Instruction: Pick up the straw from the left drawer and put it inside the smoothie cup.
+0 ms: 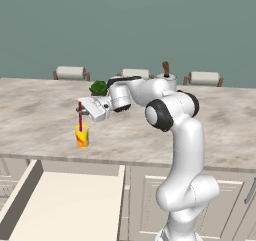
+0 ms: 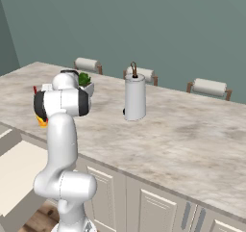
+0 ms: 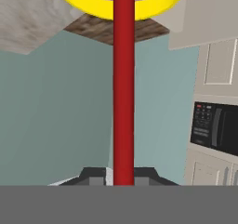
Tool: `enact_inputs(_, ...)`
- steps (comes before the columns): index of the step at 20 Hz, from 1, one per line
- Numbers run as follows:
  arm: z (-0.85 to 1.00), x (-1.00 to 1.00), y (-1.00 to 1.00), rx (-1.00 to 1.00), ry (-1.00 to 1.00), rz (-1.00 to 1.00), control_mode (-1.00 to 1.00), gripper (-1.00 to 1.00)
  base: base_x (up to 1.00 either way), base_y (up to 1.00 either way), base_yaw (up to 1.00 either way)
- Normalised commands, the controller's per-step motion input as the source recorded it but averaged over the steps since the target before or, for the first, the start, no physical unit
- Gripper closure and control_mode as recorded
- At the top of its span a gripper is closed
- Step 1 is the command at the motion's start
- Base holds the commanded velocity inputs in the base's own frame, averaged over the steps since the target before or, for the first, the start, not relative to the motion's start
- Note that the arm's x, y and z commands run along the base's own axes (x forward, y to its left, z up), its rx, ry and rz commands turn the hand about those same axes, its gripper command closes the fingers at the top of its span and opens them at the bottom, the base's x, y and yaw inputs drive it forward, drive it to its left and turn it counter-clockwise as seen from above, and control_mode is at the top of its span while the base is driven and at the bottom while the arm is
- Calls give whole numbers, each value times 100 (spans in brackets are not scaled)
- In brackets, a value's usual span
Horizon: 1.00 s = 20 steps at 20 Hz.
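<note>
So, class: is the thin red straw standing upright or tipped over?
Upright. The thin red straw runs vertically from the gripper down into the yellow tapered smoothie cup.

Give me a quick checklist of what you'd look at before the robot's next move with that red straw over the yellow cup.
1. Straw upright over the smoothie cup: ok, it stands vertical with its lower end in the cup's mouth.
2. Straw centred on the cup: ok, in the hand view it runs straight into the yellow rim.
3. Pincer on the straw: cannot tell whether it grips or has begun to let go; the fingers sit close on either side.
4. Cup standing on the counter: ok, upright, near the front edge.
5. Straw's end resting on the cup's bottom: cannot tell.
6. Left drawer: ok, pulled out, well below the arm.
</note>
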Motion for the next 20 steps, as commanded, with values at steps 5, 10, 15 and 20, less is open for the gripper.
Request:
enact_inputs(5,0,1,0,0,0,0,-100,-100,0,0,0)
enact_inputs(10,0,0,0,0,0,0,-100,-100,0,0,0)
enact_inputs(15,28,-2,0,0,-3,-1,-100,-100,0,0,0)
enact_inputs(20,69,-52,-26,0,-17,-6,-100,-100,0,0,0)
